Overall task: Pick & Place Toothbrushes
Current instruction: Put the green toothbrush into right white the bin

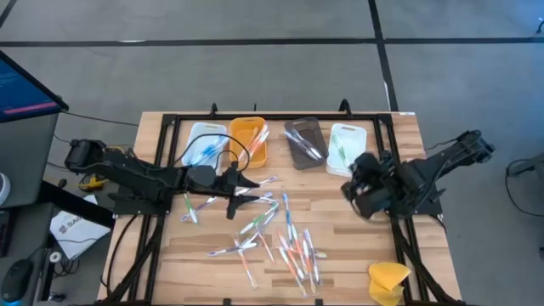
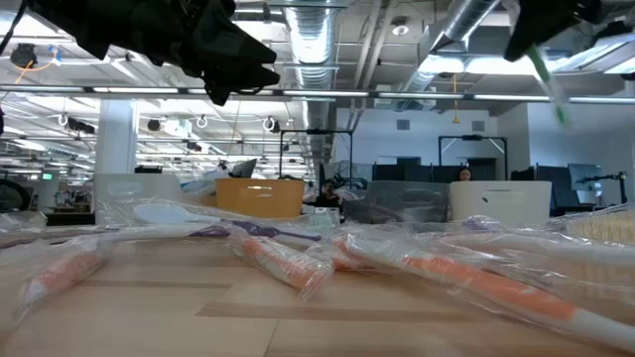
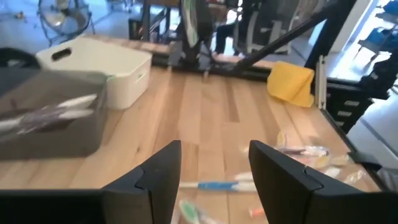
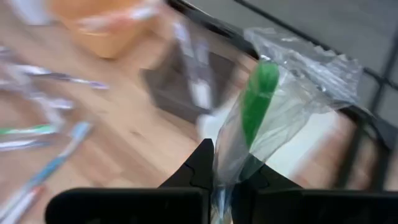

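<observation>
A: Holding a green toothbrush (image 4: 260, 99) in its clear wrapper, the right pincer (image 4: 216, 180) is clenched on the handle's lower end, so the long axis stands up out of the jaws.

B: Where does it need to go?

A: My guess is the white tray (image 1: 347, 146) in the row along the table's far edge, which already has green in it. The right pincer hangs close to that tray, on the side toward the near edge, so this arm is much the nearer.

B: And the left pincer (image 3: 214, 180)?

A: Released, fingers apart and empty, over the table's middle in front of the orange tray. A blue toothbrush (image 3: 217, 185) lies crosswise just ahead of it.

B: Anything in the way?

A: The brown tray (image 1: 304, 142) sits next to the white one, and loose wrapped toothbrushes (image 1: 285, 242) cover the near half. A yellow sponge (image 1: 388, 279) sits at the near right corner, well clear.
</observation>
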Tool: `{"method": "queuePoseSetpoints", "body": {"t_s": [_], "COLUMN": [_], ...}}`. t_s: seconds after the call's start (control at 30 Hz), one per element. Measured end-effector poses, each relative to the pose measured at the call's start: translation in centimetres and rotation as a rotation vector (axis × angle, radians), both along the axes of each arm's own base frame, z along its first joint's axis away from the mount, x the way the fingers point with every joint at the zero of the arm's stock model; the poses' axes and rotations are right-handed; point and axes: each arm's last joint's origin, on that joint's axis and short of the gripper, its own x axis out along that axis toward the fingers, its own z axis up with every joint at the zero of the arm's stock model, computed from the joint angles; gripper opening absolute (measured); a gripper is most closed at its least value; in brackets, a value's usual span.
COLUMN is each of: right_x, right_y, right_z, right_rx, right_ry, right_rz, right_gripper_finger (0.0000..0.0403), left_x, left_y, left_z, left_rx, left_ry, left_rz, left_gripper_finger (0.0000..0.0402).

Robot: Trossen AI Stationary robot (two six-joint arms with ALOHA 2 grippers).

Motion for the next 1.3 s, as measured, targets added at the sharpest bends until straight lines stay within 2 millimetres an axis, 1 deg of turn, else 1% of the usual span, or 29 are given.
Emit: {"method": "queuePoseSetpoints", "body": {"t_s": [0.1, 0.2, 0.4, 0.5, 0.57, 0.63, 0.7, 0.8, 0.87, 0.93, 1.03, 1.17, 1.3], "right_x": [-1.0, -0.9, 1.2, 2.6, 3.5, 4.4, 5.1, 6.6, 7.4, 7.8, 7.6, 6.8, 6.7], "right_y": [-1.6, -3.2, -6.8, -9.3, -11.2, -13.1, -15.0, -17.3, -18.3, -19.1, -20.2, -21.3, -21.6], "right_z": [0.5, 1.4, 4.5, 5.6, 5.8, 5.5, 4.7, 3.2, 2.4, 1.8, 1.1, 1.4, 1.3], "right_rx": [0.029, 0.023, 0.021, 0.059, 0.095, 0.144, 0.202, 0.297, 0.332, 0.345, 0.373, 0.374, 0.382], "right_ry": [0.009, -0.002, 0.095, 0.154, 0.208, 0.261, 0.315, 0.337, 0.344, 0.375, 0.421, 0.403, 0.393], "right_rz": [-0.091, -0.134, -0.177, -0.21, -0.222, -0.229, -0.229, -0.167, -0.109, -0.083, -0.109, -0.124, -0.116], "right_gripper_finger": [0.0015, 0.0015, 0.0016, 0.0015, 0.0015, 0.0015, 0.0015, 0.0015, 0.0016, 0.0019, 0.0017, 0.0015, 0.0015], "left_x": [-0.7, -1.3, -2.4, -2.7, -2.9, -3.0, -3.1, -3.1, -3.1, -3.2, -3.4, -3.7, -3.7], "left_y": [0.4, 1.0, 3.2, 4.1, 4.4, 4.5, 4.5, 4.5, 4.5, 4.5, 4.4, 4.4, 4.4], "left_z": [0.2, 0.5, 1.0, 0.8, 0.5, 0.2, 0.0, -0.1, -0.1, -0.2, -0.6, -1.0, -1.1], "left_rx": [0.001, -0.062, -0.111, -0.149, -0.158, -0.162, -0.164, -0.164, -0.163, -0.163, -0.164, -0.163, -0.162], "left_ry": [0.043, 0.065, 0.09, 0.13, 0.165, 0.199, 0.219, 0.226, 0.229, 0.248, 0.29, 0.336, 0.342], "left_rz": [0.013, 0.053, 0.118, 0.132, 0.141, 0.14, 0.138, 0.137, 0.137, 0.138, 0.141, 0.145, 0.146], "left_gripper_finger": [0.0179, 0.0177, 0.0175, 0.0173, 0.017, 0.0166, 0.0162, 0.0156, 0.0152, 0.0149, 0.0146, 0.0143, 0.0145]}}
